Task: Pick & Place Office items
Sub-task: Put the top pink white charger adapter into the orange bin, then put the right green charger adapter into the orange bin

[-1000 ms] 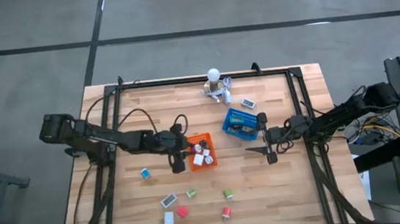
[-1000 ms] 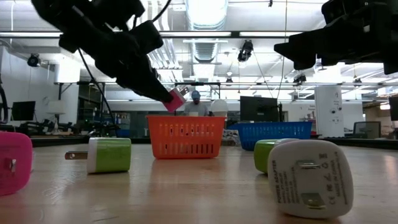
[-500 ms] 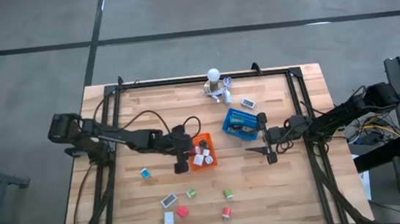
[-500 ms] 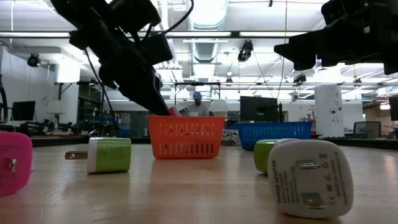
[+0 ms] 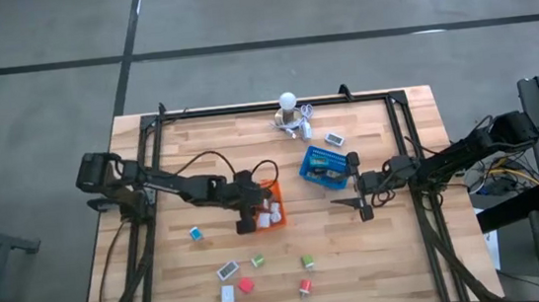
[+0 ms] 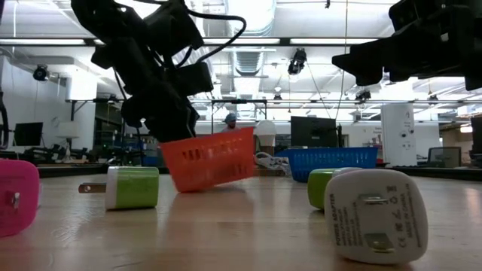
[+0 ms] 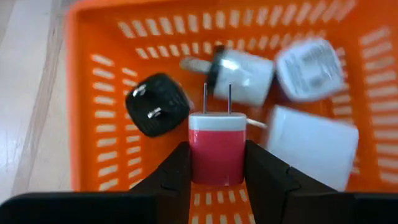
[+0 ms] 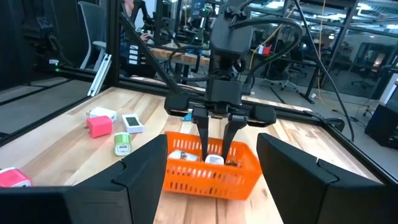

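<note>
The orange basket [image 5: 275, 206] stands tipped in the low view [image 6: 211, 158], its right end raised off the table. It holds a black charger [image 7: 157, 104] and several white ones [image 7: 308, 62]. My left gripper [image 5: 252, 205] reaches down into it, shut on a red charger with a white top [image 7: 217, 152]. My right gripper [image 5: 359, 203] hovers open and level to the right of the blue basket [image 5: 325, 165], touching nothing. More office items lie loose near the table's front: teal [image 5: 195, 234], green [image 5: 307, 261], red [image 5: 246, 285]. My left gripper pinches the red charger's two flat sides [image 7: 198, 158] between its two fingers [image 7: 177, 171]. The prongs [image 7: 217, 99] point away from the wrist. The fingers slant down from the table's left into the orange basket. Whether the charger or the fingers touch the basket, I cannot tell.
A white round-bulbed cluster [image 5: 288, 109] with cables sits at the far edge. A pink charger [image 6: 15, 197], a green one [image 6: 132, 187] and a white one [image 6: 376, 214] lie close to the low camera. Black frame rails [image 5: 153, 172] run along the table's sides.
My left gripper has gone down and toward the table's right into the orange basket, tipping steeper, still shut on the red charger. The basket, level before, now stands tipped with its right end raised.
</note>
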Controlling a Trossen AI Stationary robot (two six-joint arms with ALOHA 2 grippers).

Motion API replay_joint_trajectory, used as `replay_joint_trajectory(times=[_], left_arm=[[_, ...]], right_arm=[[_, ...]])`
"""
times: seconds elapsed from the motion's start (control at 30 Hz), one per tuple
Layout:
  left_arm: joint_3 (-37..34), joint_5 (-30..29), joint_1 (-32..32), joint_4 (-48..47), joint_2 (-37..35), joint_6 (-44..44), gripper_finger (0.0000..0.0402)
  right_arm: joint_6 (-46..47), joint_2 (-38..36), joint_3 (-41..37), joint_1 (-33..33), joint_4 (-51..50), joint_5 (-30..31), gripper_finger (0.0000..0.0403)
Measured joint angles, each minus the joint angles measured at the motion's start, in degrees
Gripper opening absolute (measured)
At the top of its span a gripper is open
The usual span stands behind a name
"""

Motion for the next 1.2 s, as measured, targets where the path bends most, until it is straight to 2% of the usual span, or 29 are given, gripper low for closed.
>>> replay_joint_trajectory(times=[0.3, 0.47, 0.57, 0.93, 1.2], left_arm=[[0.7, 0.0, 0.0, 0.0, 0.1, -0.7, 0.0112], [0.9, 0.2, 0.0, -0.1, 0.1, -0.9, 0.0169], [0.9, 0.7, 0.0, -0.6, 0.1, -0.9, 0.0186], [1.3, 2.0, -0.1, -1.0, -0.1, 0.6, 0.0194], [0.0, 2.1, -0.8, 3.2, -4.9, 3.1, 0.0194]], right_arm=[[0.0, 0.0, 0.0, 0.0, -0.2, 0.0, 0.0242], [0.0, 0.0, 0.0, 0.0, -0.3, 0.0, 0.0242], [0.0, 0.0, 0.0, 0.0, -0.4, 0.0, 0.0242], [0.0, 0.0, 0.0, 0.0, -0.9, 0.0, 0.0242], [0.9, 0.0, 0.0, 0.0, -1.5, -0.2, 0.0242]])
